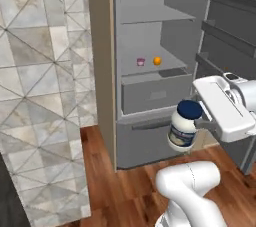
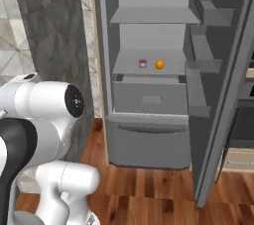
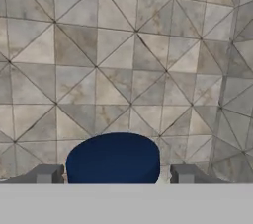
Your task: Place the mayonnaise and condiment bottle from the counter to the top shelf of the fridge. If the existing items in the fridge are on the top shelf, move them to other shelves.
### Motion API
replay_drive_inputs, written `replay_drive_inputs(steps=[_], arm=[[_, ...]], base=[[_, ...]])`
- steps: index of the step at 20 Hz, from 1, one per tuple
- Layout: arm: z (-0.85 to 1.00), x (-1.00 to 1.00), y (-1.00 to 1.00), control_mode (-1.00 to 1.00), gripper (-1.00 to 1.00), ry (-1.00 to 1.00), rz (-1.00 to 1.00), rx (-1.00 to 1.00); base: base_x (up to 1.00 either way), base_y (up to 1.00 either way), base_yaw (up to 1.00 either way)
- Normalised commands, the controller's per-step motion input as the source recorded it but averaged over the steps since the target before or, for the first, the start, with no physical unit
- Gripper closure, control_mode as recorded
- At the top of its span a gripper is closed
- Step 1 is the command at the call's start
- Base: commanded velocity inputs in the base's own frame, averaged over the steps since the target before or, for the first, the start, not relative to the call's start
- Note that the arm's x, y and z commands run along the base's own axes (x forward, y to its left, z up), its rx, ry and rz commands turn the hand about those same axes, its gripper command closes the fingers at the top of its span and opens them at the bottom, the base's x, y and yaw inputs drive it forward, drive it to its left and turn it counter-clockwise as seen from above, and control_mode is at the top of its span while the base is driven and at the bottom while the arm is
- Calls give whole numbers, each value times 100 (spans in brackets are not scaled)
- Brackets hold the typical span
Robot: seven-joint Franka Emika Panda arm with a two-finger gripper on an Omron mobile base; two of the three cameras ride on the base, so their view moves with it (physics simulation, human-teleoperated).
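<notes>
Well to the left of the left base view runs a wall of pale triangular tiles, and right of it stands the fridge with its door swung open. Inside, the top shelf near the upper middle of that frame lies bare. On the shelf below it sit the existing items: a tiny pink-purple cup on the left and a small orange fruit just beside it on the right, apart and not touching. Under that shelf a boxy grey drawer stands pulled slightly out; what it contains cannot be seen. Further right, in the lower right of the frame, the gripper is clamped on the mayonnaise, which hangs in the air in front of the fridge's lower part, tilted a little, its dark blue lid uppermost.

From the right base view, the cup and the fruit sit mid-frame on the same middle shelf, the top shelf above them bare, and the open door fills the right side with its grey door bins.

At the bottom of the hand view, the jar's blue lid sits between the two fingertips, with tiled wall behind.
</notes>
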Motion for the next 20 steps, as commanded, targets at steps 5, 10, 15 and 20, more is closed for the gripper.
replay_drive_inputs(steps=[5, 10, 15, 20], arm=[[0, 0, 0, 100, 100, 0, 0, 0], [0, 0, 0, 100, 100, 0, 0, 0], [0, 0, 0, 100, 100, 0, 0, 0], [0, 0, 0, 100, 100, 0, 0, 0]], base=[[100, 1, -39], [100, -20, -14], [99, -18, -10], [86, -4, -9]])
